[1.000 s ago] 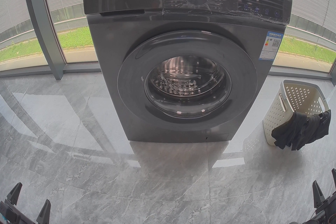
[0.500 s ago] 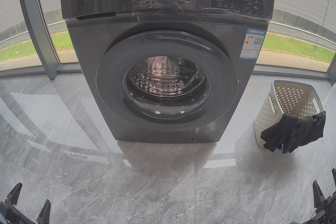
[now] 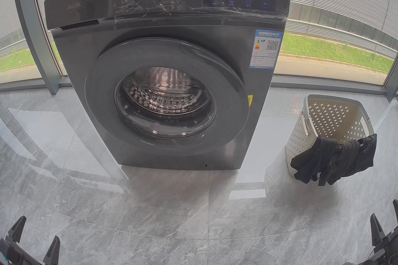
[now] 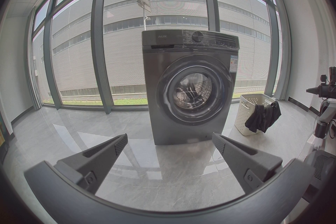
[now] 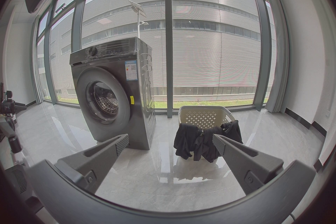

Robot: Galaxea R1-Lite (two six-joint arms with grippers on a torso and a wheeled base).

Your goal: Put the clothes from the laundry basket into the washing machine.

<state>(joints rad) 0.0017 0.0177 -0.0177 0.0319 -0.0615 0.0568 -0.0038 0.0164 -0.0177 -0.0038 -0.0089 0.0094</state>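
A dark grey front-loading washing machine (image 3: 166, 50) stands on the floor ahead, its round door shut and the steel drum showing through the window. To its right sits a white perforated laundry basket (image 3: 298, 133) with black clothes (image 3: 331, 158) draped over its near rim. My left gripper (image 3: 37, 232) is low at the near left, open and holding nothing. My right gripper (image 3: 384, 214) is low at the near right, open, well short of the basket. The left wrist view faces the machine (image 4: 189, 88) between its fingers (image 4: 105, 151); the right wrist view faces the clothes (image 5: 203, 140) and basket (image 5: 204, 114).
Glossy grey marble floor (image 3: 166, 212) stretches between me and the machine. A glass window wall with dark pillars (image 3: 35, 30) runs close behind machine and basket. My own right arm shows at the right edge of the left wrist view.
The whole head picture has shifted: machine and basket sit further left in it, so the camera has moved sideways to the right. Both grippers keep their places in the picture and stay open.
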